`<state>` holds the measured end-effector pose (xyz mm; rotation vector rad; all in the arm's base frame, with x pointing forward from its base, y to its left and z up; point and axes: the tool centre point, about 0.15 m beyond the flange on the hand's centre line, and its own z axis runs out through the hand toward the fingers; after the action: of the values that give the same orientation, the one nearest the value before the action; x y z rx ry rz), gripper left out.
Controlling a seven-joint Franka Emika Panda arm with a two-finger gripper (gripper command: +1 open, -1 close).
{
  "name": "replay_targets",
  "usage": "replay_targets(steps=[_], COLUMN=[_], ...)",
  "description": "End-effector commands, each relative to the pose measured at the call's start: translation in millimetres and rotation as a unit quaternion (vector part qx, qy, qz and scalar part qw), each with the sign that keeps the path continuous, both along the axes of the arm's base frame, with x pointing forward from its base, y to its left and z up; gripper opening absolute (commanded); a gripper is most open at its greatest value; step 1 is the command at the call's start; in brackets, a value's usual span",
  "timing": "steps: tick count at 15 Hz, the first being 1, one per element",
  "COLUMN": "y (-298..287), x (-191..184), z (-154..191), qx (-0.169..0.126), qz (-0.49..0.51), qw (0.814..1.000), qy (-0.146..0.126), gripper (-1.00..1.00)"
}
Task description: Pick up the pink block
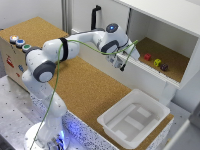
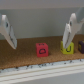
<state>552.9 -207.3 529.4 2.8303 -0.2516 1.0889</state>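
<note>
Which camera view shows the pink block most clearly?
The wrist view shows it best: the pink block sits close and front-on on the cork floor, between the open fingers of the end effector, with a dark mark on its face. In the exterior view the pink block is only a tiny reddish spot inside the white shelf.

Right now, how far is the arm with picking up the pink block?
Done: the gripper has reached the shelf opening and faces the pink block. In hand: lining up, jaws open, block centred between them but not touched. Left: move in, close and lift. The yellow-green cube stands close beside it.
</note>
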Motion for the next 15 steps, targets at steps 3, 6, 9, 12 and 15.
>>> replay_targets(steps=[3, 6, 9, 12, 15], y=[-38, -38, -34, -31, -33], x=[47, 61, 74, 93, 105], z=[-18, -18, -26, -33, -36], qx=[0.046, 0.051, 0.051, 0.048, 0.04], qz=[0.103, 0.116, 0.113, 0.093, 0.056], qw=[0.993, 0.992, 0.992, 0.994, 0.997], qy=[-0.028, -0.028, -0.026, -0.01, 0.024], gripper=[1.0, 1.0, 1.0, 1.0, 1.0])
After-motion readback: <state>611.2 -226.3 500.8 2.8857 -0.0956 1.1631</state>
